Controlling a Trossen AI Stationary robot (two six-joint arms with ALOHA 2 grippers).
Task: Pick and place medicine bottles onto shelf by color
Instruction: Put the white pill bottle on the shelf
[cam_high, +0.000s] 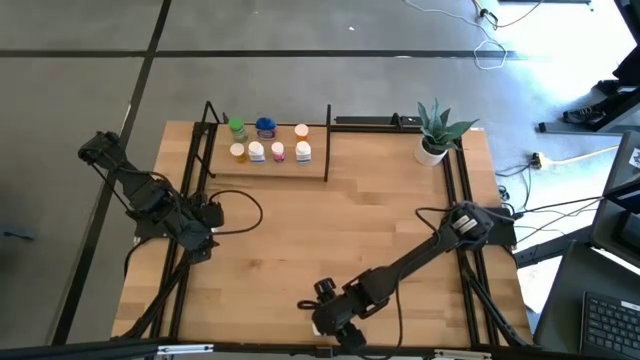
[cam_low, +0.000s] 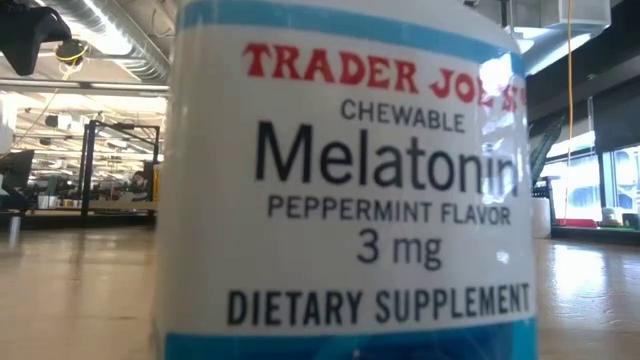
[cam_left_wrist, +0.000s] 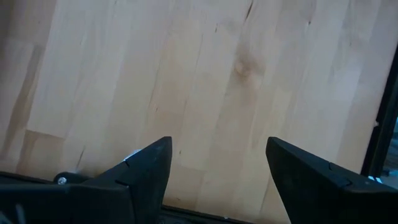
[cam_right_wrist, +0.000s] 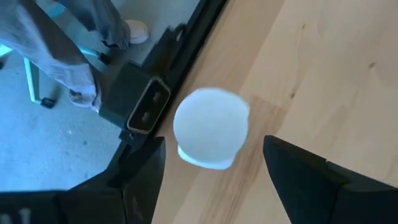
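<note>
A white medicine bottle (cam_right_wrist: 211, 127) with a white cap stands upright on its base at the table's near edge; its blue-banded Melatonin label (cam_low: 345, 180) fills the low view. My right gripper (cam_right_wrist: 214, 142) hangs open just above it, one finger on either side, apart from it. Several more medicine bottles (cam_high: 268, 142), with green, blue, orange, pink and white tops, stand in two rows on the shelf (cam_high: 320, 168) at the far left. My left gripper (cam_left_wrist: 217, 155) waits open over bare wood near the table's left edge (cam_high: 203, 243).
A potted plant (cam_high: 435, 135) stands at the far right corner. Black frame rails (cam_high: 462, 190) run along the table's left and right sides. A small black box (cam_right_wrist: 144, 107) sits at the near edge beside the bottle. A person's leg and shoe (cam_right_wrist: 118, 28) show beyond that edge.
</note>
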